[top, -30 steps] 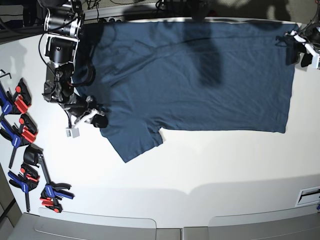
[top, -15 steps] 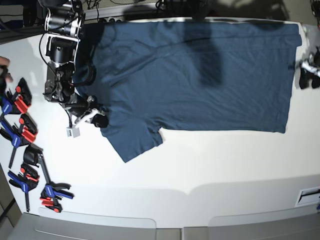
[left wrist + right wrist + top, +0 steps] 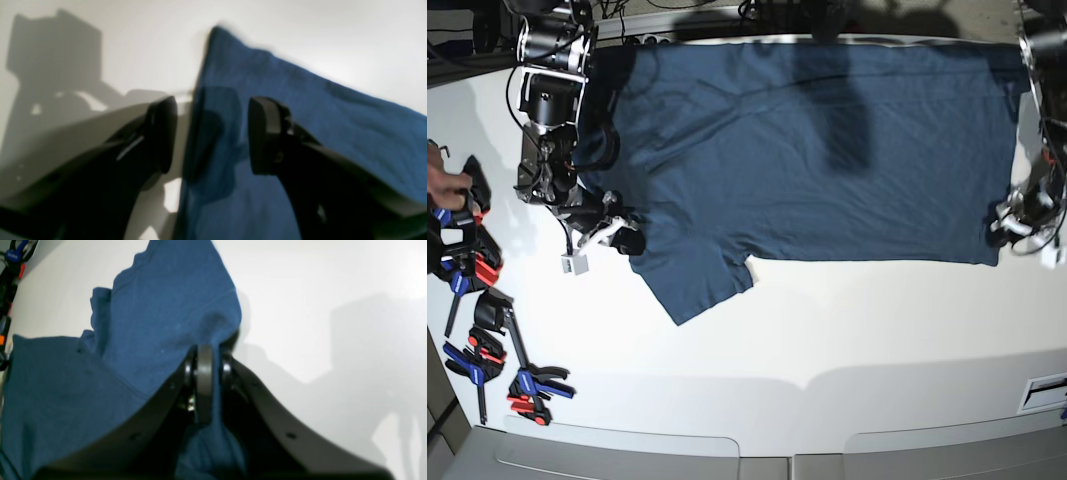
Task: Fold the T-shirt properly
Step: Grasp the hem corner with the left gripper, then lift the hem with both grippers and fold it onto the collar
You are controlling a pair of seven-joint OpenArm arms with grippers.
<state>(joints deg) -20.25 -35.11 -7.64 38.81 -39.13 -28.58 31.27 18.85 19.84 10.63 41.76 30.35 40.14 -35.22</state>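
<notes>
The dark navy T-shirt [image 3: 827,150] lies spread flat on the white table [image 3: 827,340], with one sleeve [image 3: 697,285] pointing toward the front. My right gripper [image 3: 624,238] is at the shirt's left edge above that sleeve. In the right wrist view it [image 3: 204,370] is shut on a fold of the blue fabric [image 3: 150,323]. My left gripper [image 3: 1010,222] is at the shirt's near right hem corner. In the left wrist view it [image 3: 208,133] is open and low, its jaws straddling the shirt's edge [image 3: 300,116]. The neck label is hidden.
Several blue, red and black clamps [image 3: 472,270] lie along the table's left edge, and a person's hand [image 3: 442,180] reaches in there. A white plate [image 3: 1045,390] sits at the front right edge. Cables and gear line the back edge.
My left gripper has moved from the shirt's far right corner along the right edge to the near right hem corner. A hand has come in by the clamps. The right gripper has stayed put.
</notes>
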